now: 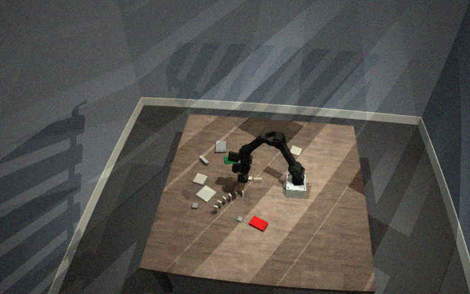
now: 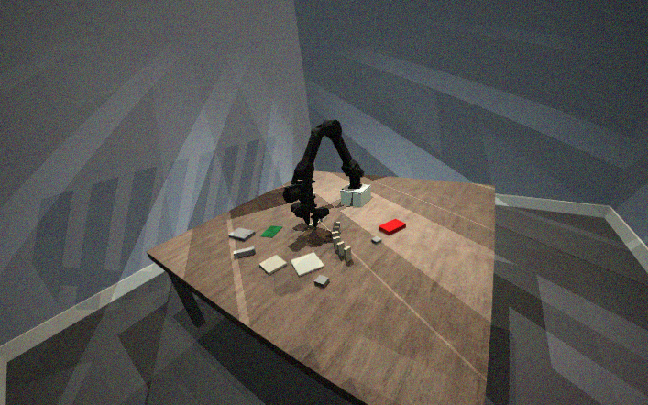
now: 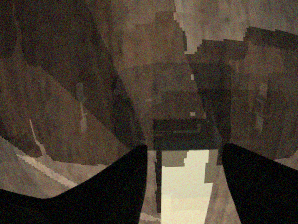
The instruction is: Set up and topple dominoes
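Wooden table (image 1: 324, 259) (image 2: 417, 301) (image 3: 100, 30): under all the objects.
Black arm (image 1: 274, 138) (image 2: 327, 127): is bent, reaching down.
Gripper (image 1: 244, 179) (image 2: 311, 224) (image 3: 185, 153): fingers partly apart, a gap at each side of 1 pale domino (image 3: 185, 190).
Red block (image 1: 258, 223) (image 2: 392, 226): lies flat.
Standing dominoes (image 1: 229, 197) (image 2: 340, 247): 6, in a curved row near the gripper.

"Any lettering or numbers you can read from up there?"

"None. I find no word, label, brand or sign legible in any of my views."

"Not even in your wrist view?"

"No, I make out no readable characters there either, and no figures I could give you."
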Motion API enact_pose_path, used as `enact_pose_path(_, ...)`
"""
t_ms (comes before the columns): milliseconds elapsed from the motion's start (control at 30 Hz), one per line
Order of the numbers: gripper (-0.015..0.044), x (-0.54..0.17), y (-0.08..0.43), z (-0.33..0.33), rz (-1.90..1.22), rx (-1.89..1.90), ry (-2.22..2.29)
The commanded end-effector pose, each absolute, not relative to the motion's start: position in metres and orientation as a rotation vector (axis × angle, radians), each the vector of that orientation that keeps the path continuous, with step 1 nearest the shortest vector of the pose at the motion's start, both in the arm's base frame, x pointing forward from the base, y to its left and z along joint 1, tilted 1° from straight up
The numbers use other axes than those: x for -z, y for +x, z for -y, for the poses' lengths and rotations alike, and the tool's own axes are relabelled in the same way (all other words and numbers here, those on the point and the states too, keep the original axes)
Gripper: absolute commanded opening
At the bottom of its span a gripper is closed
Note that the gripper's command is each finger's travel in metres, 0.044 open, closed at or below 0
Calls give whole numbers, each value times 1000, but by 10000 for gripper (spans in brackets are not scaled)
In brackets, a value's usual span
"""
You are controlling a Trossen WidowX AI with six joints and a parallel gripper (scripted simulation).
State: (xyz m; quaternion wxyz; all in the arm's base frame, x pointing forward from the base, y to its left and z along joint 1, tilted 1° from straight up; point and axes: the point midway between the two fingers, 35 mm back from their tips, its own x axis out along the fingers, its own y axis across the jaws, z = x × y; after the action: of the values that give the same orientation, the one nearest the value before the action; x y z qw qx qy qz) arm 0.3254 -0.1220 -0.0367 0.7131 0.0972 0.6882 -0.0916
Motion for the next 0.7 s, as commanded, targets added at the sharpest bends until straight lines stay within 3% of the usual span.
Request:
enact_pose_path(0, 107, 38, 325, 123, -1526, 203, 210)
enact_pose_path(333, 107, 29, 326, 123, -1526, 203, 210)
enact_pose_path(667, 107, -91, 330, 123, -1525, 203, 210)
